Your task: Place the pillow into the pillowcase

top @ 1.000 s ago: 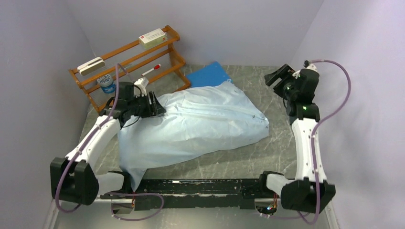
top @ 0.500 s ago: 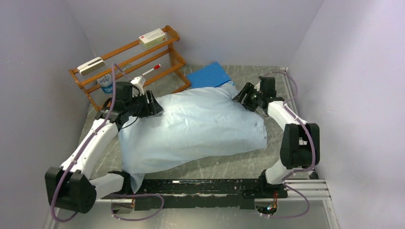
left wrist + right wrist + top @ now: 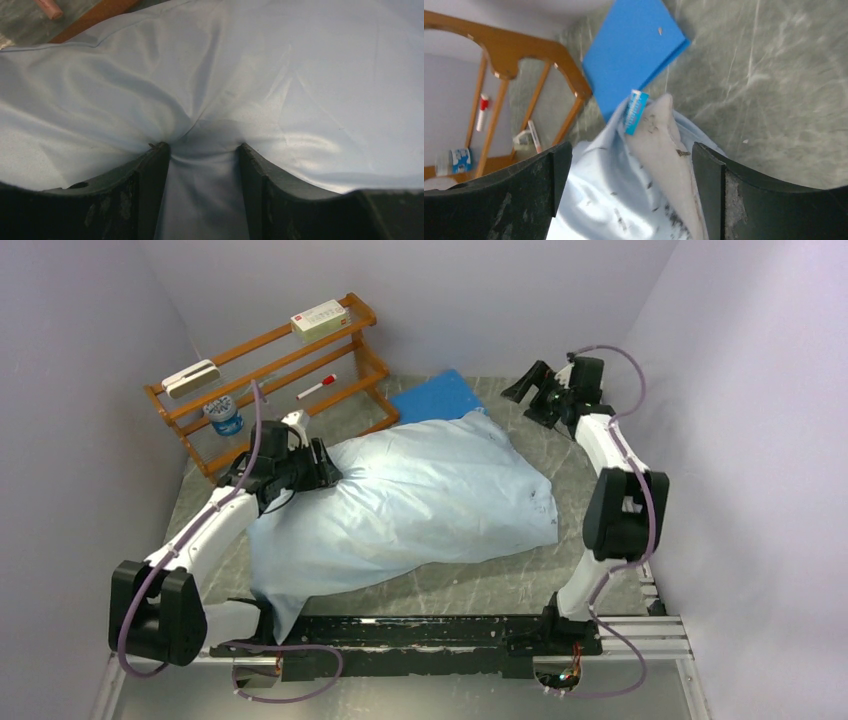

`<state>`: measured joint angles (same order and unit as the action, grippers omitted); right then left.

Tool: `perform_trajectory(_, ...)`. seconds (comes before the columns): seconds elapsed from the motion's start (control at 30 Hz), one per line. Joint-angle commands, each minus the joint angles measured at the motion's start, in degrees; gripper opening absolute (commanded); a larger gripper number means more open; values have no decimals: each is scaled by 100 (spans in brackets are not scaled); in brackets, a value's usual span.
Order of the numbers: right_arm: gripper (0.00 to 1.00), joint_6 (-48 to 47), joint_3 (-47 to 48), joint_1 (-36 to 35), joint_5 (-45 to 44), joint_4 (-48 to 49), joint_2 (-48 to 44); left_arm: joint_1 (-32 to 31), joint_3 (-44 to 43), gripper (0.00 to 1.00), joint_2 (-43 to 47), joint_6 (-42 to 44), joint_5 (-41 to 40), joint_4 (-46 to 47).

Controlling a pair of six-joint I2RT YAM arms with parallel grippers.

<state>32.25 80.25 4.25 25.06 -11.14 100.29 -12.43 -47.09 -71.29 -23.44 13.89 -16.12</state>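
Observation:
The pale blue pillowcase (image 3: pixel 420 502) lies plump across the middle of the table with the pillow inside it. In the right wrist view the pillow's white corner (image 3: pixel 664 145) and its small blue tag (image 3: pixel 636 111) stick out of the pillowcase (image 3: pixel 594 195). My left gripper (image 3: pixel 324 466) is at the pillowcase's left end. In the left wrist view it (image 3: pixel 202 148) is part open around a bunched fold of the pillowcase (image 3: pixel 300 90). My right gripper (image 3: pixel 524 392) hangs open and empty above the back right corner, its jaws wide apart over the pillow corner (image 3: pixel 629 150).
A flat bright-blue sheet (image 3: pixel 436 396) lies behind the pillow, also in the right wrist view (image 3: pixel 634 50). A wooden rack (image 3: pixel 265 365) with a box, a marker and a small tub stands at the back left. Walls close in on three sides.
My right gripper has moved down and in toward the pillow's back right corner, open. The pillowcase's right end shifted slightly. My left gripper held its place.

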Motion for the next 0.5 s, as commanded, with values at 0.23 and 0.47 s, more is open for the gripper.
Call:
perform_trajectory(0.23, 90, 740, 41, -185, 1385, 193, 1046, -32, -67, 60, -577, 278, -574, -197)
perform_trajectory(0.47, 0, 1090, -712, -211, 1369, 1902, -196, -176, -694, 60, -1005, 448, -485, -10)
